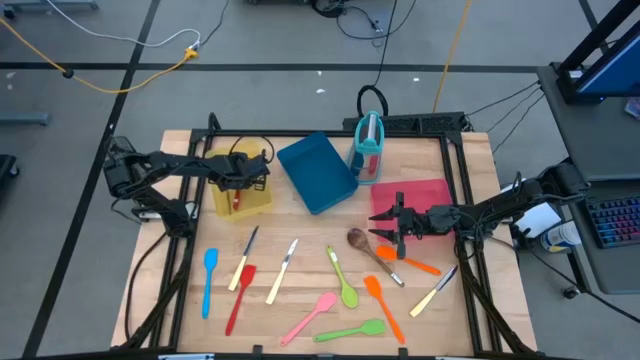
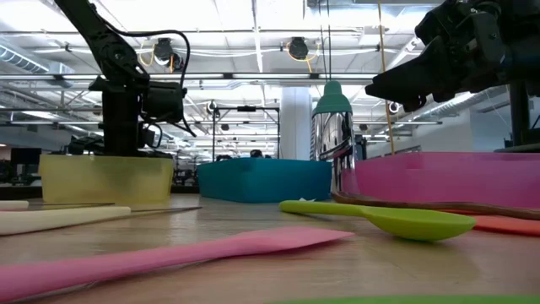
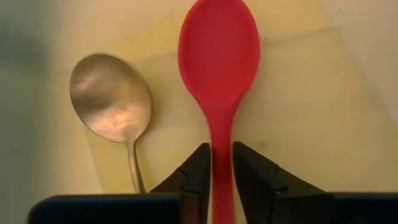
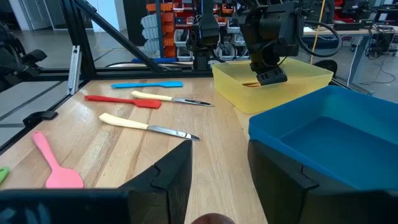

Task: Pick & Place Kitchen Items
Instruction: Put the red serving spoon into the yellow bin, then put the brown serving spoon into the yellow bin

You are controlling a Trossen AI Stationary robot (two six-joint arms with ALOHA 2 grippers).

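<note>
Item one: we found the left gripper inside the yellow tray at the table's far left, its jaws slightly apart on either side of the red spoon handle; whether they gripped it we could not tell. A metal spoon lay just beside it. Item two: the right gripper hovered over the pink tray, jaws apart, empty. Item three: remaining utensils, among them a blue spatula and green spoon, lay on the near table.
</note>
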